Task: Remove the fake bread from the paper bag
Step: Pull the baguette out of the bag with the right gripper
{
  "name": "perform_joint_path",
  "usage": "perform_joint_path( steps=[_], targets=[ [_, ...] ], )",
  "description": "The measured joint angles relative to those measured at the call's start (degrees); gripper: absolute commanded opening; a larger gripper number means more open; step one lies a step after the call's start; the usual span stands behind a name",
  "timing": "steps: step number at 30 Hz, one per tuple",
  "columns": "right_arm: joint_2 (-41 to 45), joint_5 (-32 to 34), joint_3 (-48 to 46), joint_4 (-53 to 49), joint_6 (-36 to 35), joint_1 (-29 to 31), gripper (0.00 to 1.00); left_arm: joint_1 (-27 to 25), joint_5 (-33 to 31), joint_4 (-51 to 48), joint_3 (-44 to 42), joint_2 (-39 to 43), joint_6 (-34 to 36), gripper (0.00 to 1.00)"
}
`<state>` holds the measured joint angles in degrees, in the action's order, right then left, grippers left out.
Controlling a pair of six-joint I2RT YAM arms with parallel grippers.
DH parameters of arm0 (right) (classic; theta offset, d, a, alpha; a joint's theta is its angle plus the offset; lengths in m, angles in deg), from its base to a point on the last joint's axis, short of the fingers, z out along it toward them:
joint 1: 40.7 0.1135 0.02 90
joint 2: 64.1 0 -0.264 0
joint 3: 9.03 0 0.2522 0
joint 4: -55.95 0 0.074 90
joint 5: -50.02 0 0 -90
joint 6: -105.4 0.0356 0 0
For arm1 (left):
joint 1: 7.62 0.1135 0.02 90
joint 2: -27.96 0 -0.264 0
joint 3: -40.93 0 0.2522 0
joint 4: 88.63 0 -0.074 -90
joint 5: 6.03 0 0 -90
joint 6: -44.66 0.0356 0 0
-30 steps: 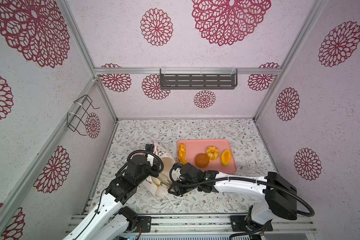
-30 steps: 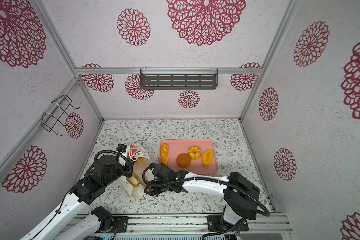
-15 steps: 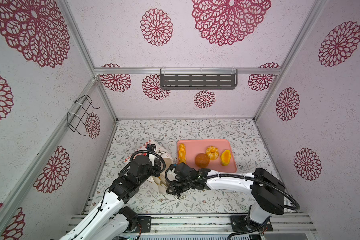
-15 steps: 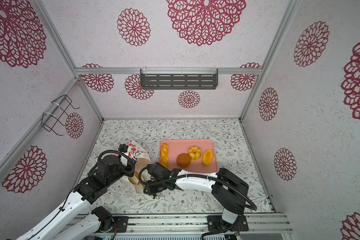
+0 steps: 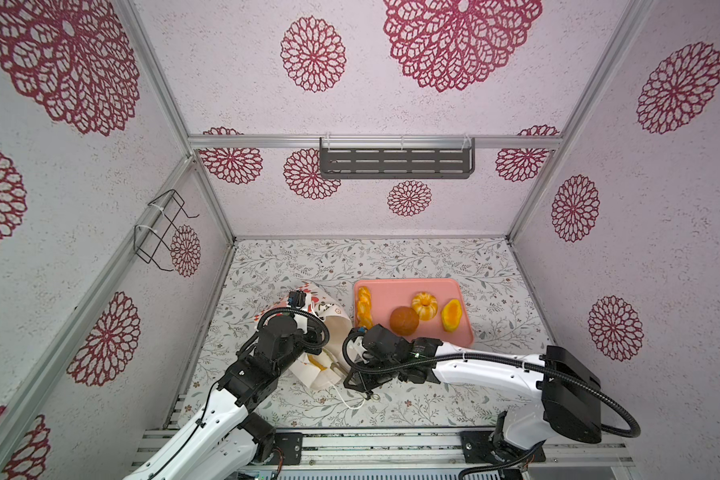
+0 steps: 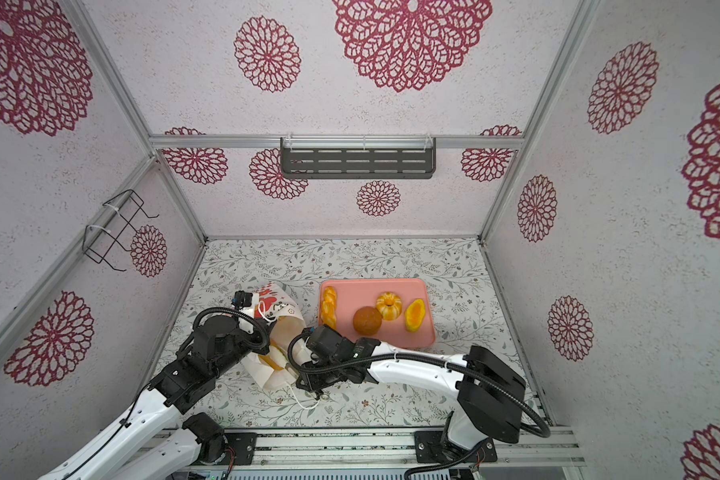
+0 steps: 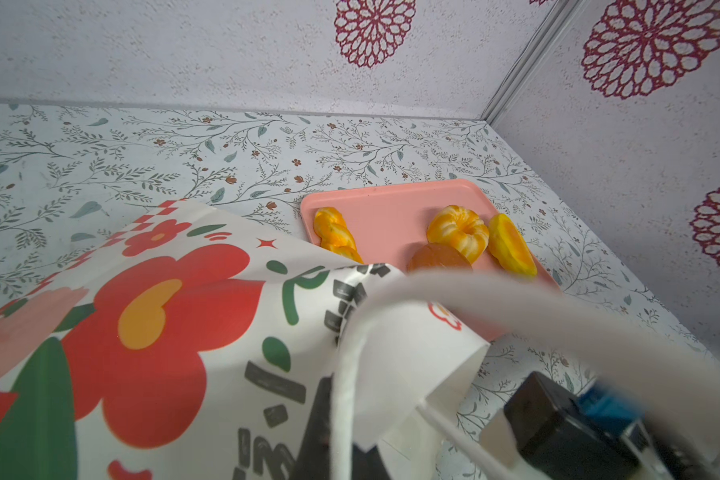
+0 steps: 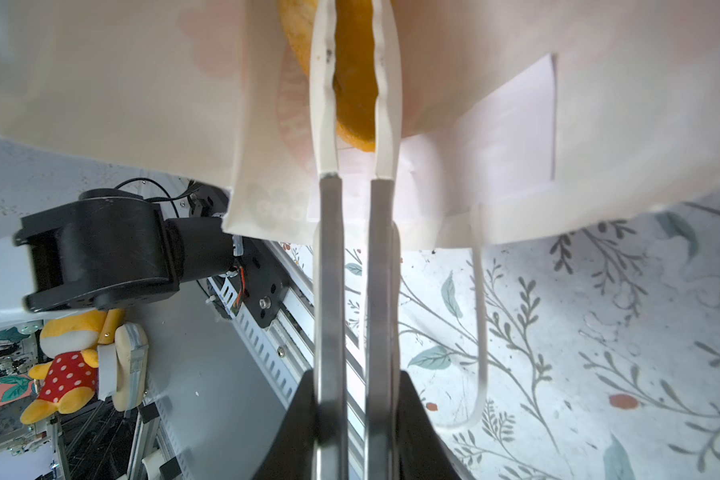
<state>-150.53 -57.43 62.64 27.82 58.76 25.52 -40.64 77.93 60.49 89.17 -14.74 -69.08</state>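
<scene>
The white paper bag (image 5: 336,328) (image 6: 287,330) with red flower print (image 7: 163,311) lies tipped over, left of the tray, its mouth toward the front. My left gripper (image 7: 341,449) is shut on its rim by a cord handle; my wrist hides it in both top views. My right gripper (image 8: 355,41) (image 5: 334,368) reaches into the mouth and is shut on a golden piece of fake bread (image 8: 356,104) (image 6: 273,360). On the pink tray (image 5: 412,286) lie a braided stick (image 5: 364,307), a round brown bun (image 5: 404,321), a ridged ring bun (image 5: 425,305) and a yellow-orange oval (image 5: 451,316).
A loose cord handle (image 5: 350,401) trails on the floral table in front of the bag. A grey shelf (image 5: 395,163) hangs on the back wall and a wire rack (image 5: 163,230) on the left wall. The front rail (image 5: 350,440) runs close behind both arms.
My right gripper has drawn back slightly in the bag's mouth and closed on the golden bread. The left gripper keeps its hold on the bag.
</scene>
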Motion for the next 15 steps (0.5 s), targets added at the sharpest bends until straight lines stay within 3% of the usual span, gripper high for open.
perform_joint_path(
  steps=[6,15],
  targets=[
    [2.9,1.5,-0.4,-2.7,0.2,0.4,0.0,-0.2,-2.1,0.6,0.0,0.0,-1.9,0.0],
    [9.1,4.6,-1.7,-8.6,0.4,1.3,0.0,-0.7,-10.3,0.4,1.6,-3.7,-6.0,0.0]
  ],
)
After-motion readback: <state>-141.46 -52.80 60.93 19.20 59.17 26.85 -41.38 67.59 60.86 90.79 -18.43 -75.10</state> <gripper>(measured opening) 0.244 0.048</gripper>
